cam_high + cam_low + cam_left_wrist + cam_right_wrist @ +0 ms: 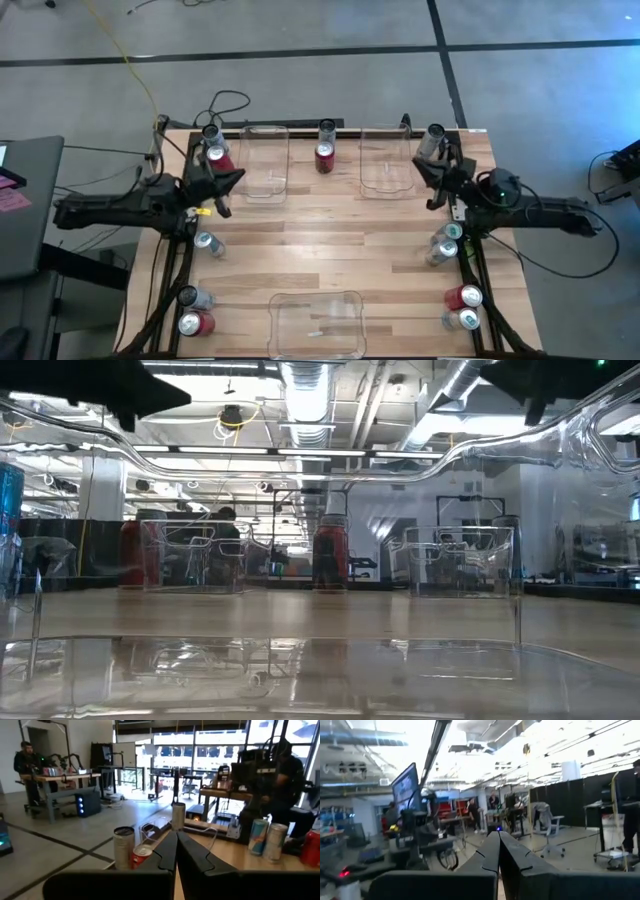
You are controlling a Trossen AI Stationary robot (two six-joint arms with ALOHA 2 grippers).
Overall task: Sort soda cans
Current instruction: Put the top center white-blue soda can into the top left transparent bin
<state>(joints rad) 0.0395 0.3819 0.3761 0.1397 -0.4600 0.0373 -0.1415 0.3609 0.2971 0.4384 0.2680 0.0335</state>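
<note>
Left wrist view—one showing people.

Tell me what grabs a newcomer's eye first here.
Soda cans stand in small clusters along the table's edges, like the red can at the far middle. Three clear bins sit empty, one at the near edge. Both arms wait at the sides, left gripper and right gripper shut.

The surface shows pale wood planks with visible grain. Red soda cans with silver tops stand at upper centre, upper left, lower left and lower right of the high view; others are dark grey or silver with blue. The plastic bins are clear. Both arms are black; a yellow cable crosses the grey floor
</note>
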